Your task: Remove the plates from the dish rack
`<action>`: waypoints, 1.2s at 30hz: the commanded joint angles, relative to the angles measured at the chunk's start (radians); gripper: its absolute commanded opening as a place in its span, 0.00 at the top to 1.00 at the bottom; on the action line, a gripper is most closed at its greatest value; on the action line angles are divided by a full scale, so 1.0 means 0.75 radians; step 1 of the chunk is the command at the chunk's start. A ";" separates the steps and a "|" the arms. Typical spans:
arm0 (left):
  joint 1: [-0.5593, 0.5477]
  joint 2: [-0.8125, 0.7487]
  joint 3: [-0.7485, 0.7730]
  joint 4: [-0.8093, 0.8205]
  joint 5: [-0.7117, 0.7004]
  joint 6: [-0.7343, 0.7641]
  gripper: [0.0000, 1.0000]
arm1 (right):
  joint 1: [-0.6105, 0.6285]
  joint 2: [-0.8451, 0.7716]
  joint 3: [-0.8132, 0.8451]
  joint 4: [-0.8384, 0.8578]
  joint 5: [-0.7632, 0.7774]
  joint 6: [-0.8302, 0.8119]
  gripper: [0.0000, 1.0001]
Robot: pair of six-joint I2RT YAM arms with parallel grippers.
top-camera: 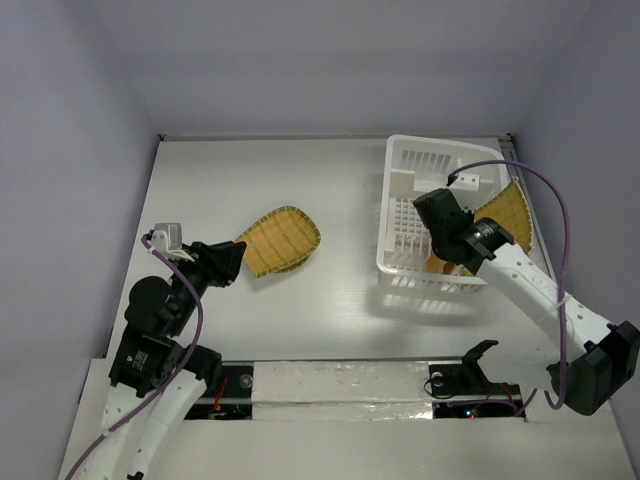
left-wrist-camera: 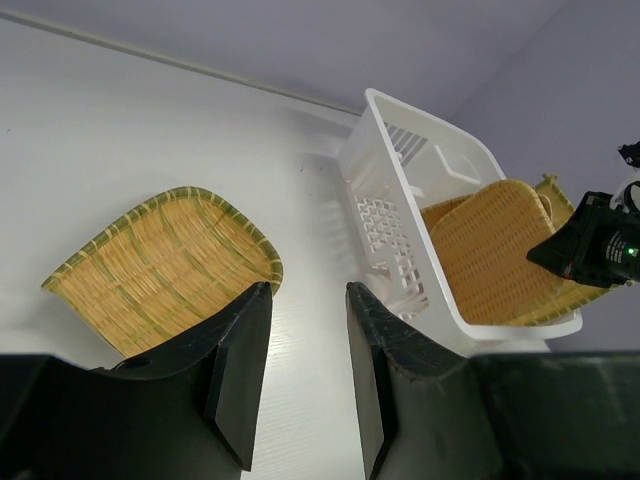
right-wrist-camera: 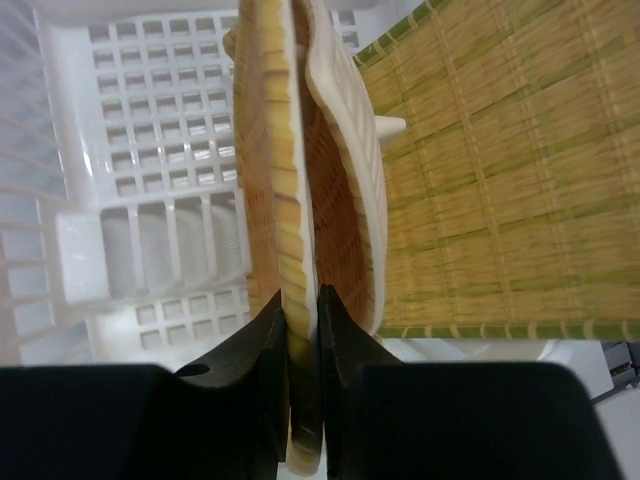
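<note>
We note: upright plate (right-wrist-camera: 270, 150) in dish rack (right-wrist-camera: 150, 150), far-right corner of surface (top-camera: 300, 320), rim clamped between right fingers (right-wrist-camera: 262, 370); right arm (top-camera: 510, 265) angled down over rack; left fingers (left-wrist-camera: 240, 360) apart.

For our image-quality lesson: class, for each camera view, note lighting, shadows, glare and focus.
Top view: soft, even light, faint shadow beside the loose plate. Left wrist: crisp; its fingers are dark silhouettes. Right wrist: dish rack floor nearly washed out; gripped plate blurs near the lens.
</note>
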 commanded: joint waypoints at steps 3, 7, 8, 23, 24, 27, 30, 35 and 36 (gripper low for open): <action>0.003 -0.001 -0.003 0.049 -0.002 -0.001 0.67 | -0.008 0.005 0.111 0.018 0.079 -0.040 0.93; 0.003 -0.001 -0.005 0.047 0.000 -0.003 0.67 | -0.008 -0.005 0.154 0.020 0.094 -0.113 1.00; 0.003 -0.003 -0.003 0.049 0.002 -0.003 0.67 | -0.008 -0.009 0.164 0.016 0.110 -0.122 1.00; 0.016 -0.001 -0.007 0.053 0.010 -0.007 0.67 | -0.008 -0.226 0.437 0.071 0.030 -0.242 1.00; 0.016 -0.001 -0.007 0.055 0.010 -0.005 0.67 | -0.008 -0.256 0.459 0.121 -0.022 -0.246 1.00; 0.016 0.005 -0.007 0.053 0.010 -0.005 0.67 | -0.008 -0.303 0.463 0.214 -0.133 -0.251 1.00; 0.016 0.007 -0.007 0.053 0.010 -0.005 0.67 | -0.008 -0.334 0.433 0.312 -0.252 -0.214 1.00; 0.028 0.010 -0.007 0.057 0.017 -0.005 0.67 | -0.008 -0.369 0.275 0.602 -0.623 -0.041 1.00; 0.028 0.012 -0.009 0.057 0.019 -0.003 0.67 | -0.008 -0.361 0.241 0.726 -0.679 -0.010 1.00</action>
